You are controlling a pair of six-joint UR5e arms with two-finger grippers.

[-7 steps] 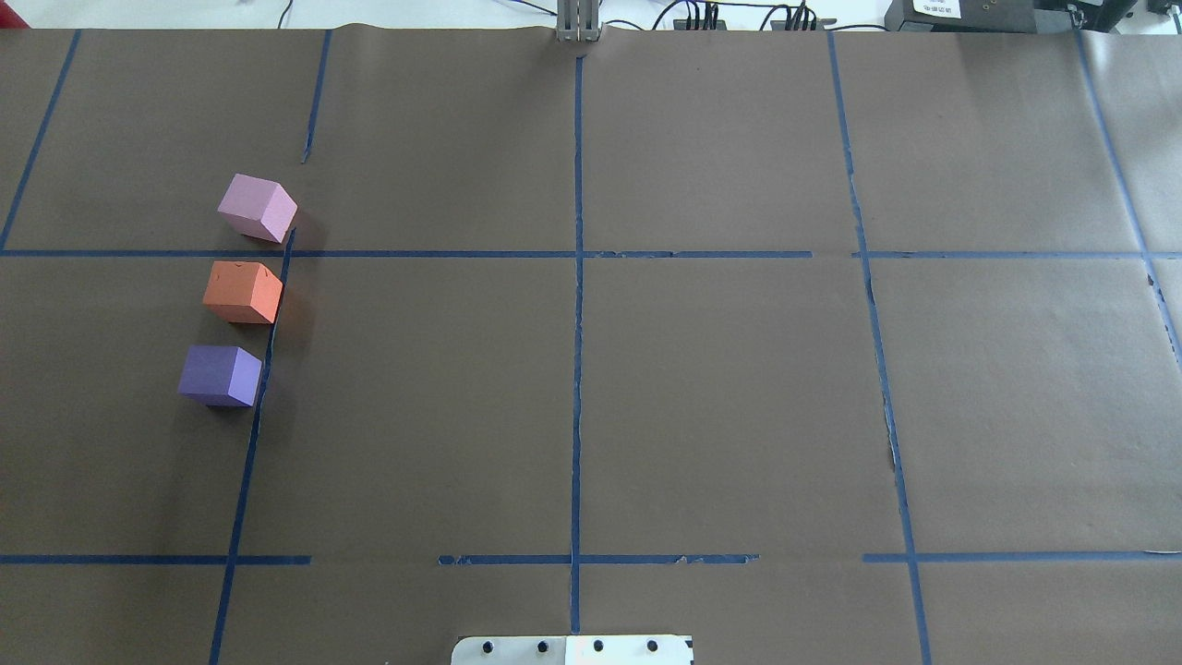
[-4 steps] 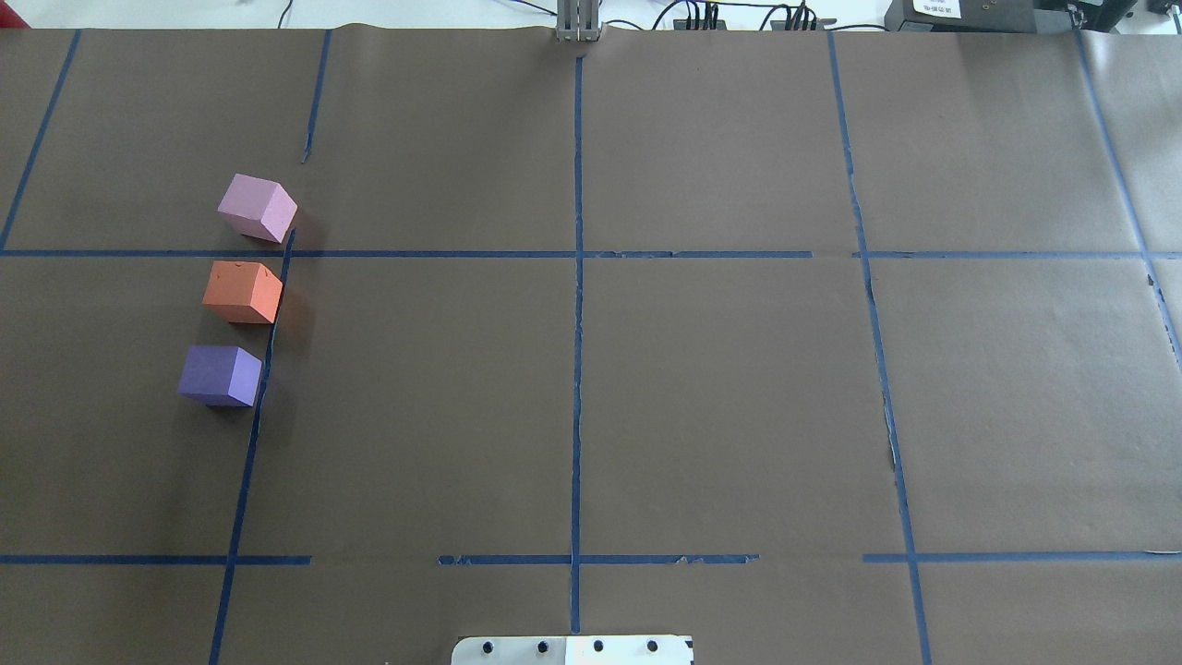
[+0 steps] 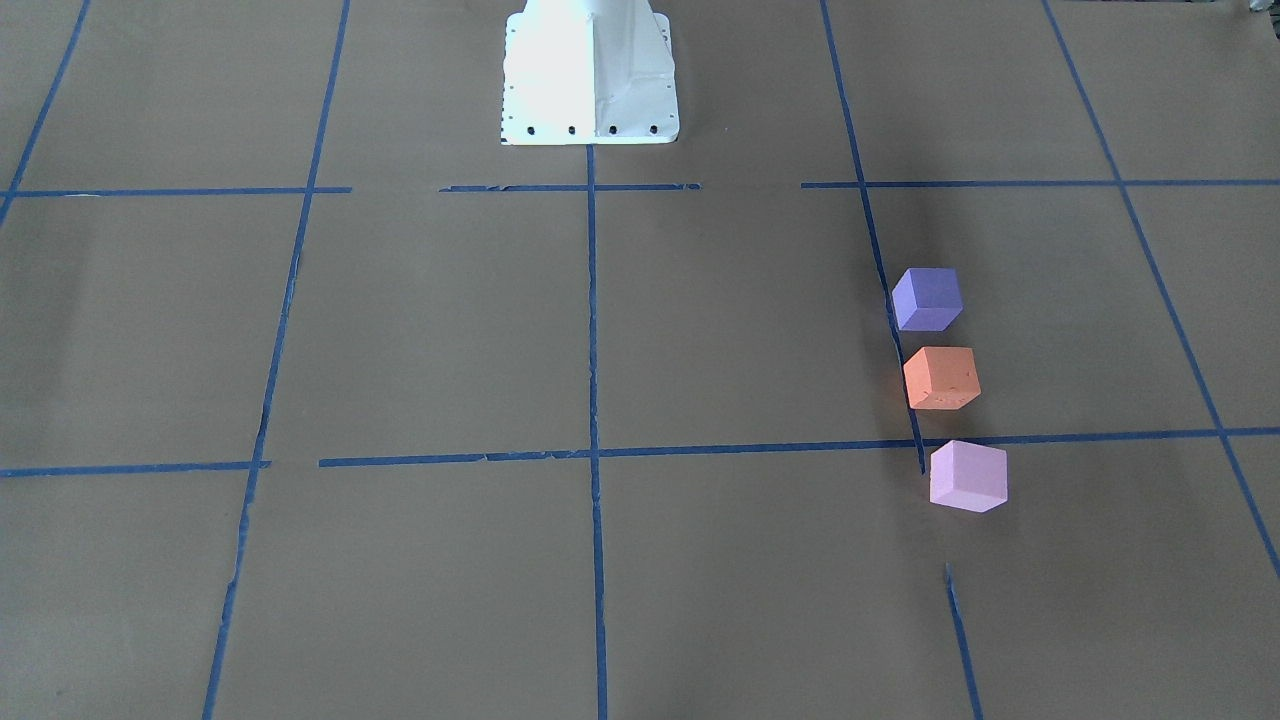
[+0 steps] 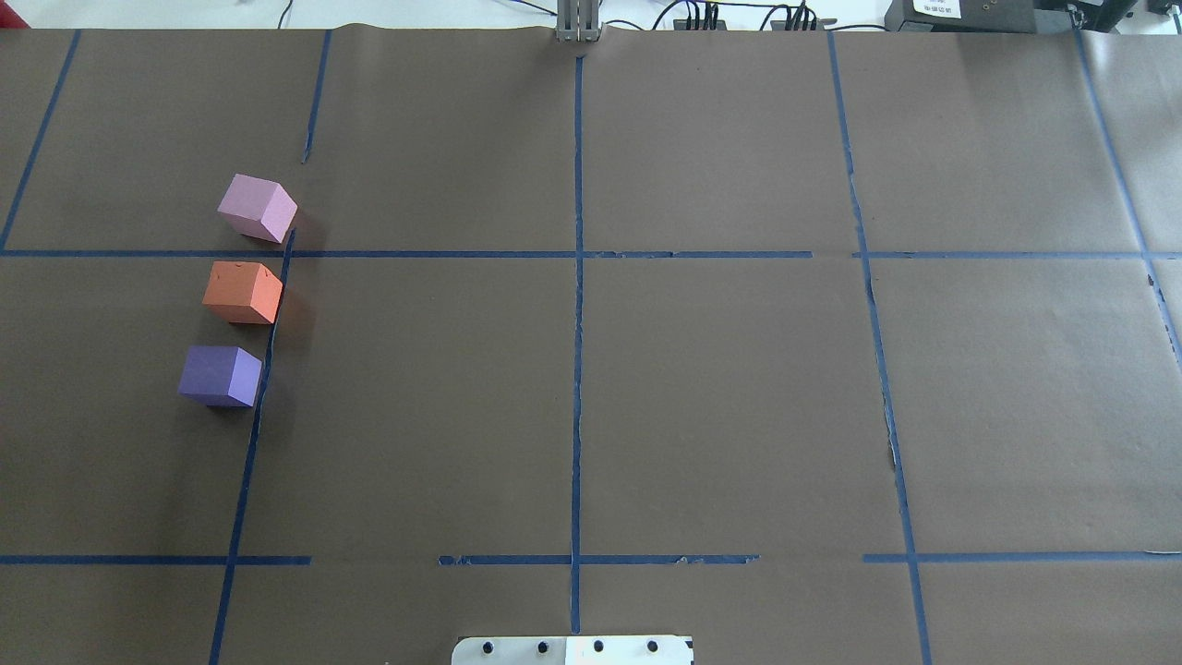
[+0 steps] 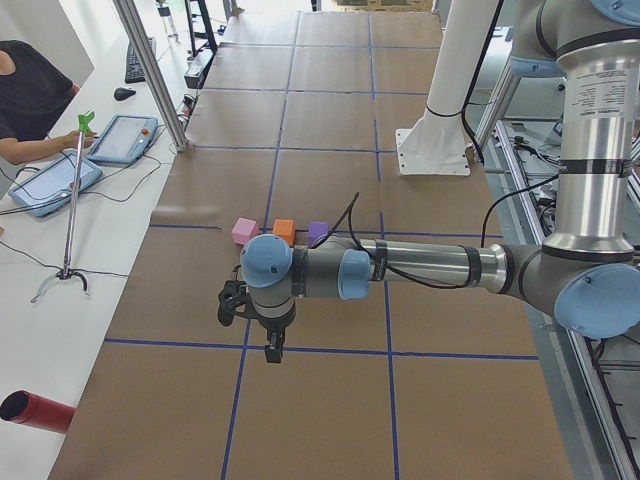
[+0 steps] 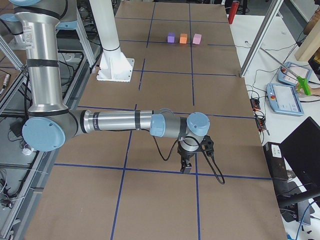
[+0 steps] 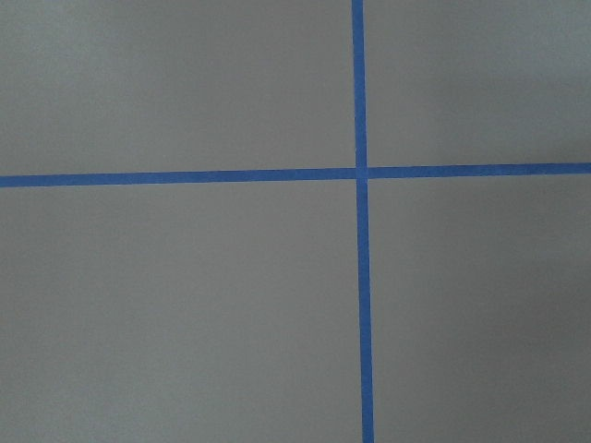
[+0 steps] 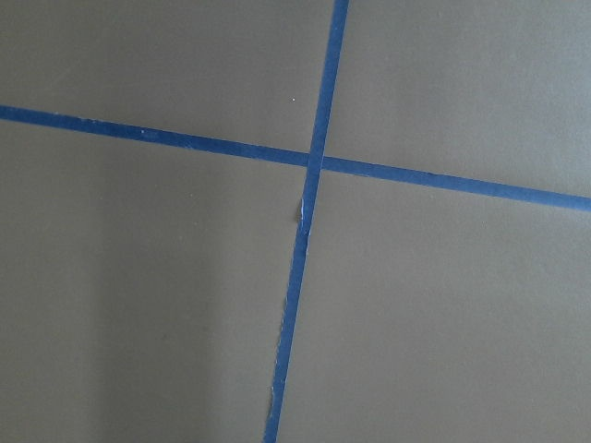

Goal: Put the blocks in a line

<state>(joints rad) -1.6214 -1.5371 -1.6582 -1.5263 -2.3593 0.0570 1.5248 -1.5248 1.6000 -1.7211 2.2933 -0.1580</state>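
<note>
Three cubes stand in a near-straight row along a blue tape line at the table's left: pale pink-lilac block (image 4: 258,208) farthest, orange block (image 4: 243,292) in the middle, violet-blue block (image 4: 220,375) nearest the robot. Small gaps separate them. They also show in the front view: violet (image 3: 927,298), orange (image 3: 941,378), pink (image 3: 967,476). My left gripper (image 5: 270,350) shows only in the left side view, away from the blocks, pointing down; I cannot tell its state. My right gripper (image 6: 186,169) shows only in the right side view, far from the blocks; I cannot tell its state.
Brown paper with a blue tape grid covers the table (image 4: 720,397). The white robot base plate (image 4: 572,650) sits at the near edge. Both wrist views show only paper and tape crossings. An operator (image 5: 30,95) with tablets sits beyond the far edge.
</note>
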